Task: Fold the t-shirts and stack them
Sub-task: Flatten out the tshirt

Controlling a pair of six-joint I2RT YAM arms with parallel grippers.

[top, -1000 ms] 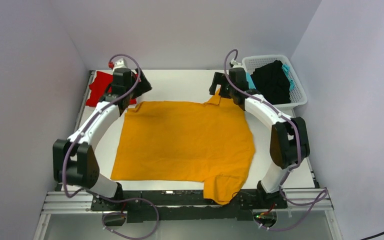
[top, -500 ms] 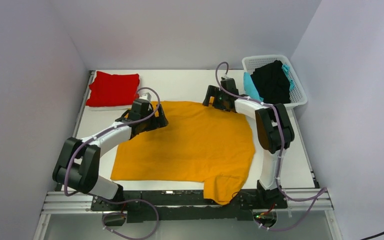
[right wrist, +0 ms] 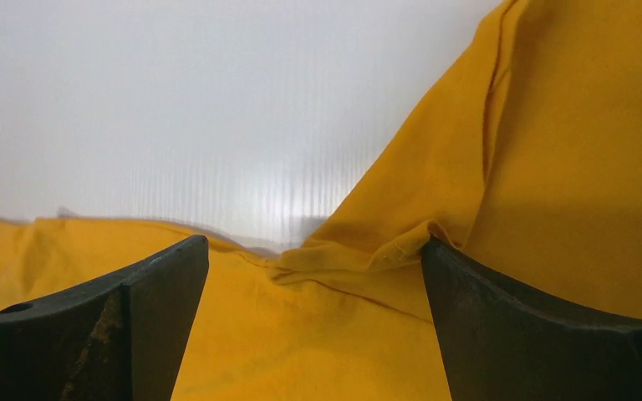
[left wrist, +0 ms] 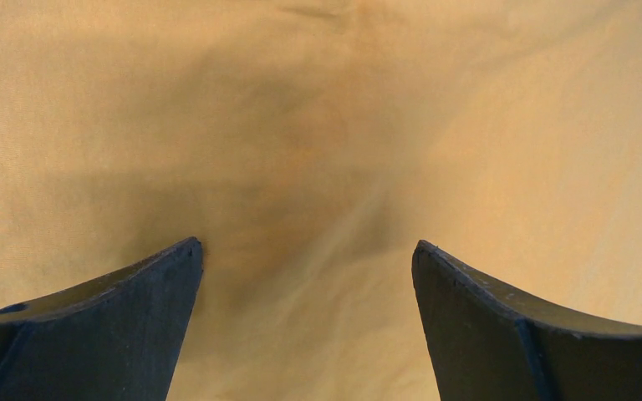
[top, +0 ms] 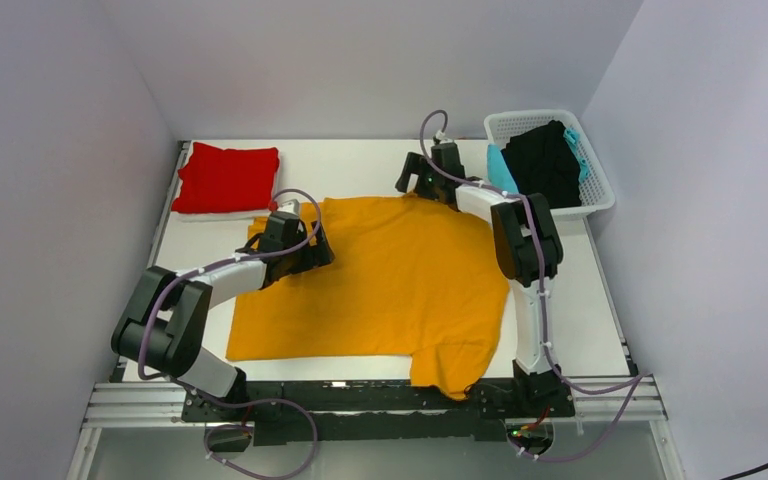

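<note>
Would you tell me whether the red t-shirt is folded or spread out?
Folded: the red t-shirt lies as a compact rectangle.

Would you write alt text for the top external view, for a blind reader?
A mustard-orange t-shirt lies spread on a white table, the left hand over its far-left part and the right hand at its far edge. A folded red t-shirt sits far left; a white basket far right holds a black t-shirt and a teal t-shirt.
</note>
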